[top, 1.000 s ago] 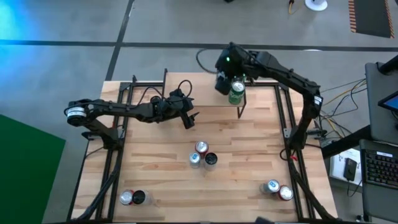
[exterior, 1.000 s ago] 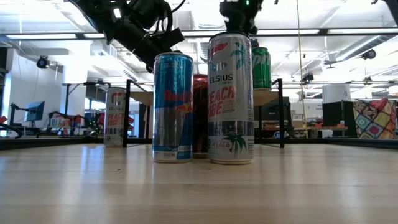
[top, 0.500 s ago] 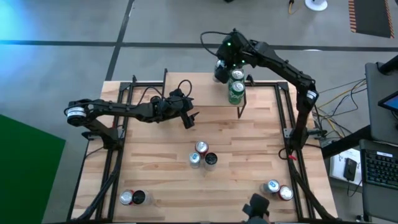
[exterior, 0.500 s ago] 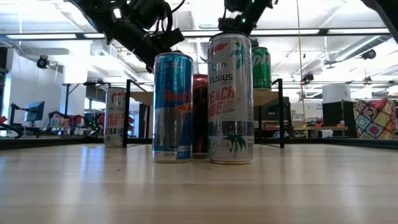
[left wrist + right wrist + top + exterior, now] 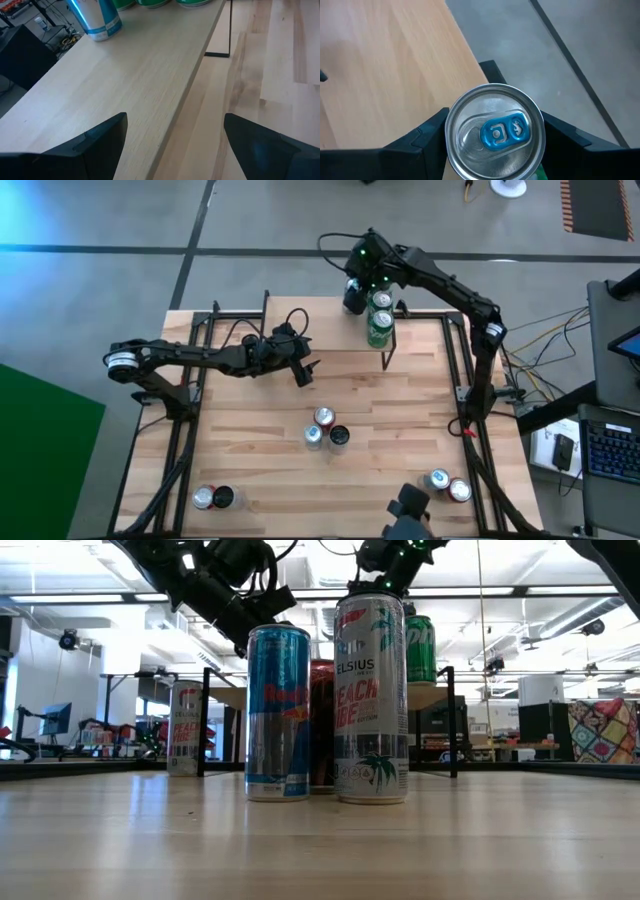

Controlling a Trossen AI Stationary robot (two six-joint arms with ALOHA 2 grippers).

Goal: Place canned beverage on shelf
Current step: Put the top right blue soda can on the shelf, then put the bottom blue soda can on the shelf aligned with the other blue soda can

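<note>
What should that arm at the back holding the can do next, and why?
Probably ease the can straight down until it surely stands. The right gripper is closed on it over the right end of the shelf, beside a green can standing there. Whether its base touches the board is hidden. The left gripper waits open near the shelf's middle.

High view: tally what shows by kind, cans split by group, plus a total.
Cans: 10 showing: centre cluster 3, front-left pair 2, front-right pair 2, shelf-end pair 2, in the right gripper 1
Arms: 2: left arm, right arm
Shelf: 1
Total: 13
</note>
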